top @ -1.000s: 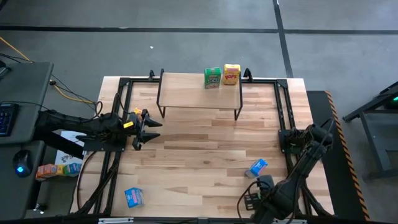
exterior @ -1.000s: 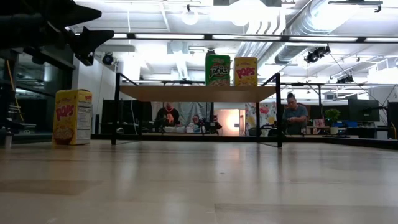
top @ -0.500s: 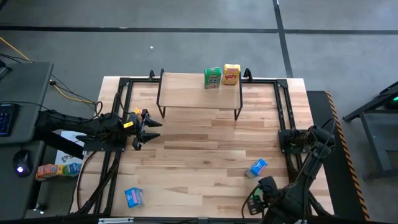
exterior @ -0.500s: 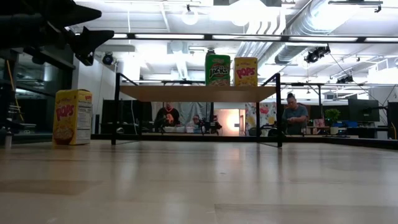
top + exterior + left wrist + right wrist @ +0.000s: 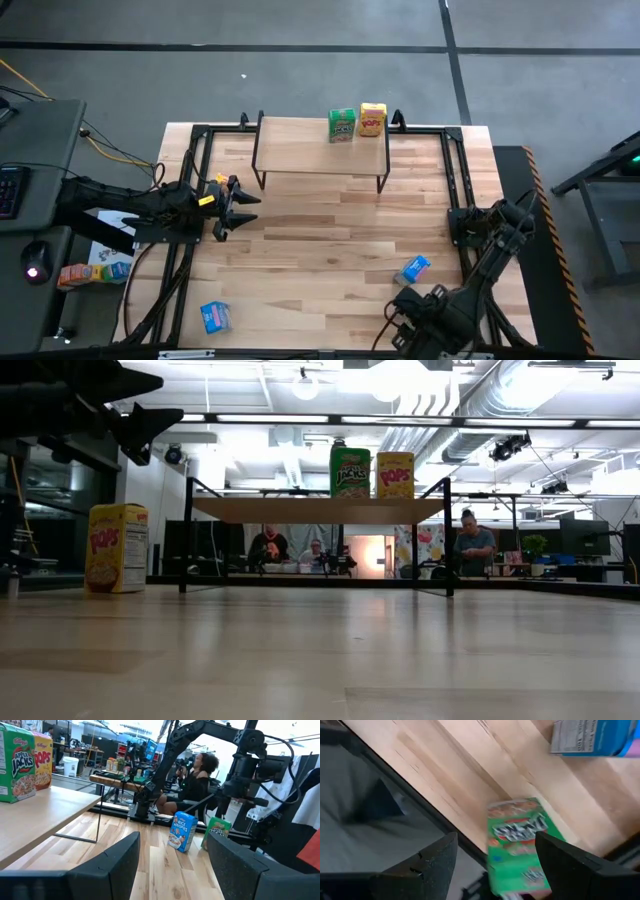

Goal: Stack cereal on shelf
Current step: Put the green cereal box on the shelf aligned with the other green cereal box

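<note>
On the shelf (image 5: 310, 145) a green cereal box (image 5: 342, 125) and a yellow one (image 5: 372, 120) stand upright side by side. My left gripper (image 5: 240, 208) hovers open over the table's left part, above another yellow box (image 5: 117, 548) that stands upright on the table. My right gripper (image 5: 495, 865) is open at the near edge, its fingers on either side of a green box (image 5: 517, 845) standing upright below them. Two blue boxes (image 5: 413, 269) (image 5: 214, 316) lie on the table.
Black frame rails (image 5: 455, 180) run along the table's left and right sides. The shelf's thin legs (image 5: 382, 180) stand at the far part of the table. People sit in the room beyond the far edge (image 5: 475, 545). Bare wood lies between shelf and near boxes.
My right arm has swung along the near edge, a little toward the table's right and then back left, ending over the green box there. My left arm and all the boxes have kept still.
</note>
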Tool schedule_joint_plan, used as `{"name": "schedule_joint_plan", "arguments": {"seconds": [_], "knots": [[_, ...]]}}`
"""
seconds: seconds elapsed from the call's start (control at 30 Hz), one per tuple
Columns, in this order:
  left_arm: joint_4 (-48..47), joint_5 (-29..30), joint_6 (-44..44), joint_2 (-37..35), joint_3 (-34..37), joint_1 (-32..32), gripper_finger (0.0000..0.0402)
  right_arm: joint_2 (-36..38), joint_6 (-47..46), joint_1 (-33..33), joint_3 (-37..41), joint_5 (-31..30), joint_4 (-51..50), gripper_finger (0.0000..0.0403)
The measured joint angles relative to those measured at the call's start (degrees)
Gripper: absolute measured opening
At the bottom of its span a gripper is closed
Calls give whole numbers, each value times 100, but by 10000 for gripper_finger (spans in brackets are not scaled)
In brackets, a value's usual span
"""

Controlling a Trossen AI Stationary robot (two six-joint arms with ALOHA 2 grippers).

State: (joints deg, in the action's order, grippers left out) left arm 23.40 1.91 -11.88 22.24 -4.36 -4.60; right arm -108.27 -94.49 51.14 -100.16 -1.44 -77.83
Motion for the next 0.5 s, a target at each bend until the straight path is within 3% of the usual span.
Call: {"name": "schedule_joint_plan", "arguments": {"seconds": [0.13,0.37,0.5], "knots": [[0,0,-2,0,0,1,222,0,611,-216,0,384,-29,259],[0,0,0,-1,0,-1,222,0,1911,-470,0,393,4,259],[0,0,-2,0,0,-1,222,0,2623,-572,2,717,-139,259]]}}
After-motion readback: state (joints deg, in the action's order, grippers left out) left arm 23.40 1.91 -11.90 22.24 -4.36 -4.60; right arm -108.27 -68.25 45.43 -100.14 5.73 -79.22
